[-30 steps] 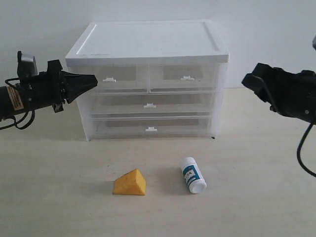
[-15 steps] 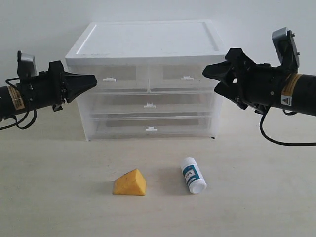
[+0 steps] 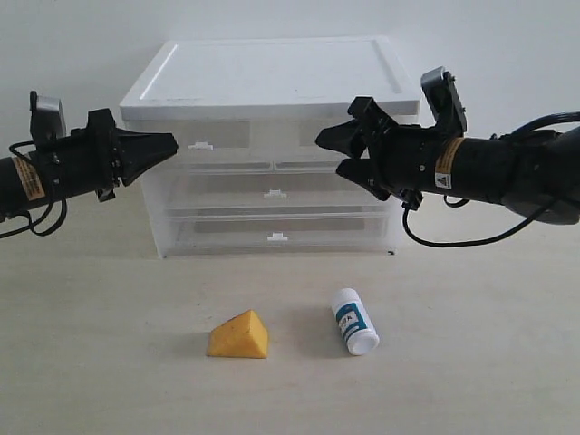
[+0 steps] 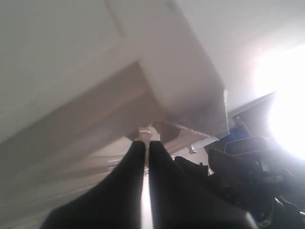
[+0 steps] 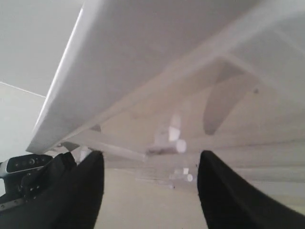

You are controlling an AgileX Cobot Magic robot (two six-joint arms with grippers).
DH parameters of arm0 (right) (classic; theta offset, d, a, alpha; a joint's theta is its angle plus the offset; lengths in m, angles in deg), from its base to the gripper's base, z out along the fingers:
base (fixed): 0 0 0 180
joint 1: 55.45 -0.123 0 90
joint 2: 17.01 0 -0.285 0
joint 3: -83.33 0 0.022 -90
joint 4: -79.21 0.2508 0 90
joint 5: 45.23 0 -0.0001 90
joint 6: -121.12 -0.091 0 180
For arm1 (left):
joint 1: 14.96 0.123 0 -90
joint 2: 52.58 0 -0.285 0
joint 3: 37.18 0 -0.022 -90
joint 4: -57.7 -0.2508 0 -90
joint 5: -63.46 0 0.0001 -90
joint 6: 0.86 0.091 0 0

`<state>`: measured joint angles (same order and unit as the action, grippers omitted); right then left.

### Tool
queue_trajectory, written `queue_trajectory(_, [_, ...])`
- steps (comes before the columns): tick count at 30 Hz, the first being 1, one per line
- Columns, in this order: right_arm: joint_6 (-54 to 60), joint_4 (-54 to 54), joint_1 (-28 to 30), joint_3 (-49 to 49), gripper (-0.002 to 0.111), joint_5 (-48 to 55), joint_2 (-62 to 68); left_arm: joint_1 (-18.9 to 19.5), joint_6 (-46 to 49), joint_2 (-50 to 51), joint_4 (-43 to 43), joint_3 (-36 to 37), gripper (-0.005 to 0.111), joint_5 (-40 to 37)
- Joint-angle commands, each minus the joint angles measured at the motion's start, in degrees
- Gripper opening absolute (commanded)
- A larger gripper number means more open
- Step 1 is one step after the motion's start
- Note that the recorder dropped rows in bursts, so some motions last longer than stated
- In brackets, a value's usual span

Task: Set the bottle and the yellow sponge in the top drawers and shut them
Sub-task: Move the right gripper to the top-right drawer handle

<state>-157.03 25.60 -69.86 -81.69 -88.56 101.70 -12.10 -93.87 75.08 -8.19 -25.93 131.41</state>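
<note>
The bottle [image 3: 354,321] lies on its side on the table, and the yellow sponge [image 3: 238,336] lies to its left. Behind them the two top drawers, left [image 3: 222,138] and right [image 3: 304,134], are both closed. My left gripper [image 3: 172,145] is shut and empty, its tip pointing at the left drawer's white handle [image 3: 199,145] from a short gap. In the left wrist view the closed fingers [image 4: 138,157] end just short of that handle [image 4: 145,132]. My right gripper [image 3: 332,153] hovers open in front of the right top drawer. Its handle [image 5: 169,140] shows beyond the spread fingers [image 5: 90,171].
The white drawer cabinet [image 3: 272,72] stands at the back with two full-width drawers [image 3: 272,192] below the top pair. Bare table lies in front, around the sponge and bottle.
My right arm has swung in from the far right and now reaches leftward in front of the right top drawer, gripper open. The left arm, sponge and bottle have not moved.
</note>
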Motion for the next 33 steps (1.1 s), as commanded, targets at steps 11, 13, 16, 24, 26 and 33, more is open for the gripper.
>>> queue_trajectory(11, [2.8,3.1,-0.1,-2.0,0.037,5.0,0.4,0.1,0.5,-0.1,4.6,-0.4,0.004,-1.2])
queue_trajectory(13, [2.9,3.1,-0.1,-2.0,0.026,4.6,0.4,0.1,0.5,-0.1,4.6,-0.4,0.004,-1.1])
queue_trajectory(16, [4.4,3.1,-0.1,-2.0,0.003,3.3,0.4,0.1,0.5,-0.1,4.6,-0.4,0.004,-1.1])
queue_trajectory(24, [6.0,-1.6,-0.1,-2.0,0.000,2.8,0.4,0.1,0.5,-0.1,5.0,-0.4,0.004,-1.1])
queue_trajectory(26, [5.0,-4.7,-0.1,-1.7,0.000,2.7,0.4,0.1,0.9,-0.1,5.0,-0.4,0.004,-1.1])
queue_trajectory(33, [0.0,-14.8,-0.1,-1.7,0.000,-0.8,0.4,0.1,0.9,-0.1,5.2,-0.4,0.004,-1.1])
